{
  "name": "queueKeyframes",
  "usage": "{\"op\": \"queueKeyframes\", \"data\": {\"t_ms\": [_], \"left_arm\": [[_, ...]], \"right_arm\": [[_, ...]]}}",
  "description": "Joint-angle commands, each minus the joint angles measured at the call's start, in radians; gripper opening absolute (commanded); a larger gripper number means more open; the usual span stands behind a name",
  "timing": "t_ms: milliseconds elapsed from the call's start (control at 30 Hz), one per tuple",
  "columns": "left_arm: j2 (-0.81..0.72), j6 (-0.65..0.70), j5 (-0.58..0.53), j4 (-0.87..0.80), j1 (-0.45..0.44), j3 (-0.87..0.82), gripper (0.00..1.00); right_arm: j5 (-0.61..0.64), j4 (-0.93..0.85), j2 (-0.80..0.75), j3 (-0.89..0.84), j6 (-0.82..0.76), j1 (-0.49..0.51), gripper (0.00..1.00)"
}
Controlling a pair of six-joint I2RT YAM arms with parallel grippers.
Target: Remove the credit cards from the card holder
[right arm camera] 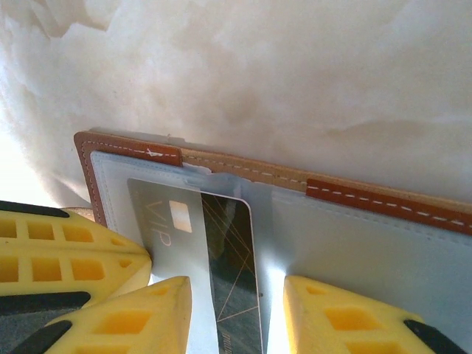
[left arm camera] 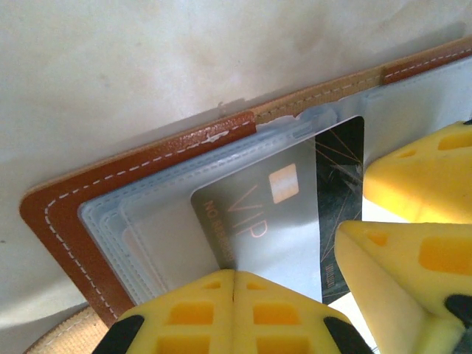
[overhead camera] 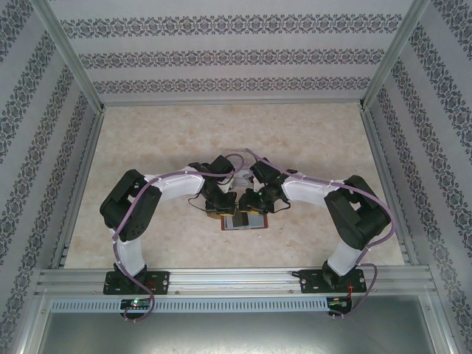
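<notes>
Fingertips of the left hand (left arm camera: 233,284) are pressed tight together with nothing visibly caught between them. They bear down at the near edge of the card's silver part (left arm camera: 258,221); whether they pin the card itself or only pocket film I cannot tell. Just beside it the right hand (right arm camera: 237,286) stands released, its yellow ribbed pads (right arm camera: 339,317) spread either side of the card's dark part (right arm camera: 230,251) with a sliver of gap on each flank. One card, part silver and part black, lies in the clear pocket (left arm camera: 125,228) of the card holder (right arm camera: 383,198); how deep it sits I cannot tell. The holder lies opened flat on the surface (right arm camera: 295,66), between the two arms.

Risks, as I judge them:
- The card is thin, stiff and glossy, so pads closing on the long edges could make it bow or squirt free.
- The pocket film is soft, cloudy and layered, and a pad may snag it and drag the whole holder.
- Stitched brown leather with a tan spine rests on a smooth, pale, marbled top, which offers little friction if the left hand's press slides off the slick plastic.
- The card's silver part will also ride along with its dark part.
</notes>
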Motion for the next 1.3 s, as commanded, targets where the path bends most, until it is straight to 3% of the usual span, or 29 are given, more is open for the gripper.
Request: {"op": "queueKeyframes", "data": {"t_ms": [0,300,767,1033,1267], "left_arm": [[0.013,0.013,-0.068,-0.059,-0.009,0.005,0.03],[0.021,0.011,-0.063,-0.053,-0.009,0.008,0.03],[0.024,0.012,-0.061,-0.051,-0.009,0.011,0.03],[0.024,0.011,-0.060,-0.048,-0.008,0.009,0.03],[0.022,0.009,-0.059,-0.045,-0.009,0.006,0.03]], "right_arm": [[-0.043,0.034,0.000,-0.033,-0.009,-0.012,0.37],[-0.142,0.156,-0.027,-0.080,0.047,-0.021,0.32],[-0.162,0.173,-0.091,-0.102,0.070,-0.038,0.21],[-0.158,0.157,-0.050,-0.093,0.054,-0.036,0.14],[-0.081,0.076,-0.087,-0.099,0.012,-0.047,0.09]]}}
